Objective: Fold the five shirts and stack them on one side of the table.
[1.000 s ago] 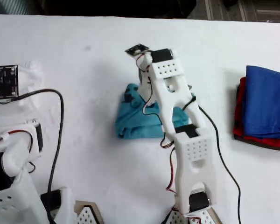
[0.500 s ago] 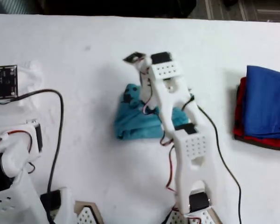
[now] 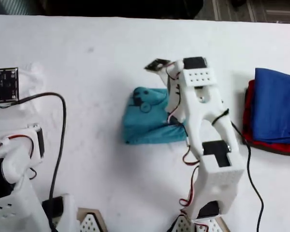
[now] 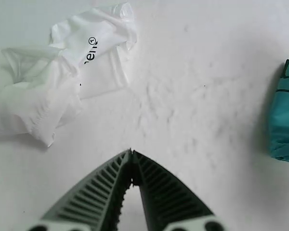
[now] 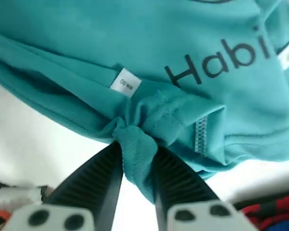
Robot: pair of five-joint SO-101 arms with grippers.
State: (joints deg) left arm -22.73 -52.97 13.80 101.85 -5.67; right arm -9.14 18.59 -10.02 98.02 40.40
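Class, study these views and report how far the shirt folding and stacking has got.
Done: a blue shirt lies folded atop a red shirt at one side of the table. In hand: the right gripper is shut on the teal shirt. Left: stacking the teal one.

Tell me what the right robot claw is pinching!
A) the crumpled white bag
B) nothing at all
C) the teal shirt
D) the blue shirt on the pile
C: in the right wrist view, the right gripper is shut on a bunched-up fold of the teal shirt.
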